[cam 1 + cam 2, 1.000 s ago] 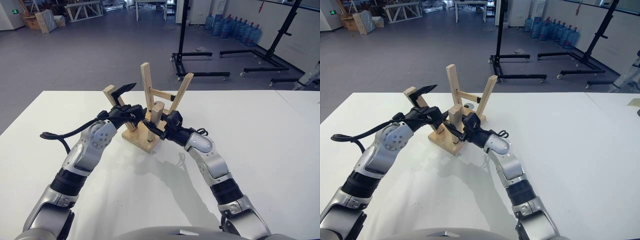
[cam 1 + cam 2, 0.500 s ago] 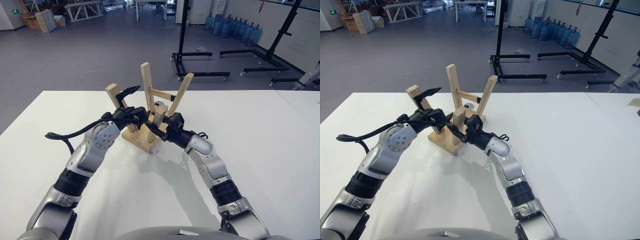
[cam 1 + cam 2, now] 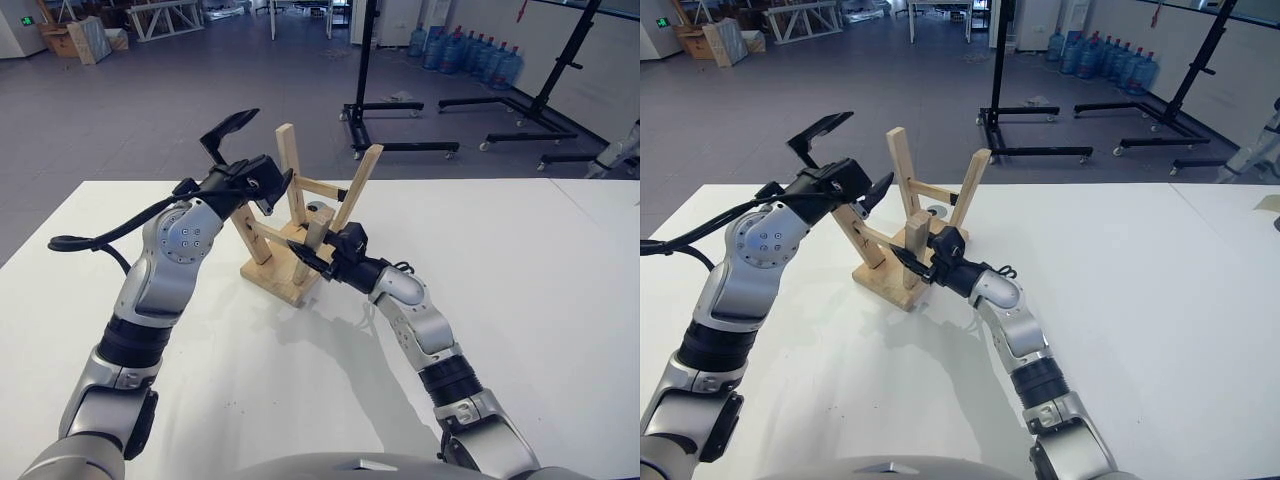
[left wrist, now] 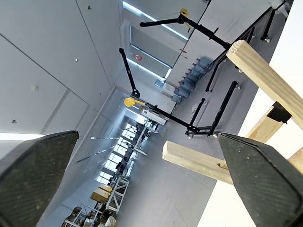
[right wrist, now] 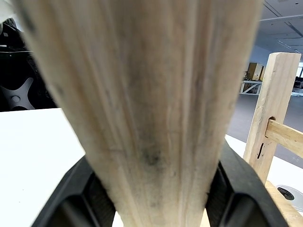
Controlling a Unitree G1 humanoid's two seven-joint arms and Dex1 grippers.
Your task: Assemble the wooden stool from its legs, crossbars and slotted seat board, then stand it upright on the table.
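Observation:
The wooden stool stands upside down on its seat board (image 3: 281, 284), mid-table, with four legs pointing up. A crossbar (image 3: 322, 188) joins the two far legs (image 3: 292, 165), and another crossbar runs from the near left leg (image 3: 249, 236). My right gripper (image 3: 312, 262) is shut on the near right leg (image 5: 151, 118), about halfway up. Above the near left leg my left gripper (image 3: 262, 150) hangs open, touching nothing. Its two fingers (image 4: 33, 179) stand wide apart, with leg tops (image 4: 267, 78) seen between them.
The white table (image 3: 520, 270) has free room all around the stool. A black cable (image 3: 85, 242) loops from my left arm over the table's left side. Black metal racks (image 3: 400, 110) and water bottles (image 3: 480, 55) stand on the floor beyond the far edge.
My left gripper has risen from beside the near left leg to above it, staying open. The right gripper has kept its hold on the near right leg.

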